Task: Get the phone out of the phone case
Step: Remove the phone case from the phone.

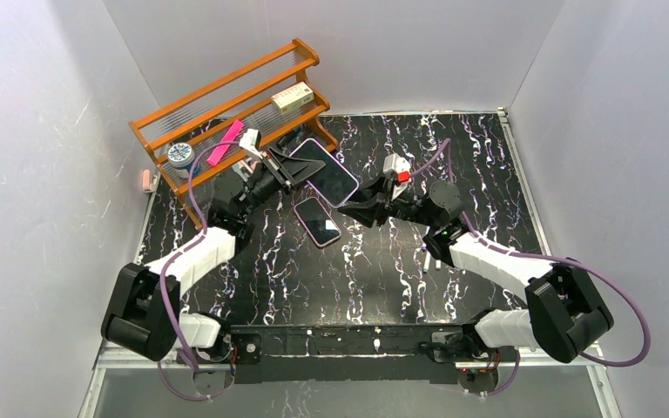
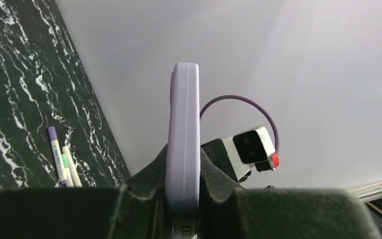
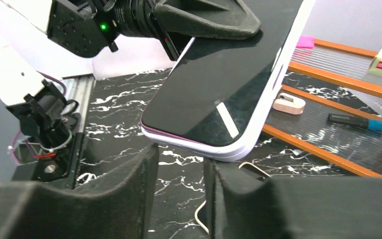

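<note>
Two grippers of mine meet above the bench, near the middle of its width, a little toward the far side and just in front of the wooden rack. My left gripper is clenched on the phone case, fingers pressing its front and back at one end, and it holds the case clear of the surface. The phone sits inside the case with its dark screen facing up. My right gripper is released, fingers spread, with a corner of the case just above the gap between them; I cannot tell whether it touches either one. A second handset with a pink rim lies flat on the bench beside the raised one, on its near side.
</note>
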Controlling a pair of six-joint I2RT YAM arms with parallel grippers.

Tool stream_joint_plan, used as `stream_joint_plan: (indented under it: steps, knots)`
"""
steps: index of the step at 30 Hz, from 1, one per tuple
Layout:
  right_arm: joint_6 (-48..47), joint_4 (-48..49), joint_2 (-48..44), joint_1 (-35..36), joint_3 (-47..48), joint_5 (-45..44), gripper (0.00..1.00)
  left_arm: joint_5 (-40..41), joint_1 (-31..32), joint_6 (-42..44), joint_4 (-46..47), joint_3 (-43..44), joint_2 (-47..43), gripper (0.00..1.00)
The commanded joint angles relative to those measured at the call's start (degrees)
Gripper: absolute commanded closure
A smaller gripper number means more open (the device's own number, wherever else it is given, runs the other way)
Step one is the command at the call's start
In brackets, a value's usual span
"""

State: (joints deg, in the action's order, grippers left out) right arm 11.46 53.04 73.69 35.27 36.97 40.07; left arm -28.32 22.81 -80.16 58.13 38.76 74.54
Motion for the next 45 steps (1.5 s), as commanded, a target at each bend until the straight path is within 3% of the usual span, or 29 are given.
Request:
stream_joint_plan:
  steps: [1,6,15,27,34,45]
  knots:
    - [-2.3,-0.52,-2.06,-0.71,0.12,-3.17,0.47,-12.85,-4.97,2.89,-0.08,4.26,1.55,1.0]
    - [-2.3,-4.3,-5.92,-1.34,-3.08,-3.1,0.28,-18.91,-6.48,8.78,-3.46,7.82,3.7,1.0]
    - [-9.64,-19.53,-7.71,-1.82,1.61,5.2,0.27,-26.3,-6.54,22.28,-11.96,9.07,1.72,1.0]
    - [-14.89,-29.11,-1.75,-1.9,10.1,13.45,0.41,-29.56,-4.8,28.91,-16.5,10.01,-1.75,1.0]
    - [-16.23,-31.5,-0.32,-1.79,11.97,18.6,0.55,-30.51,-3.65,30.79,-17.93,9.66,-3.55,1.0]
    - [-19.67,-36.68,1.43,-1.79,14.65,22.61,0.63,-31.26,-1.45,31.1,-18.45,10.76,-4.14,1.0]
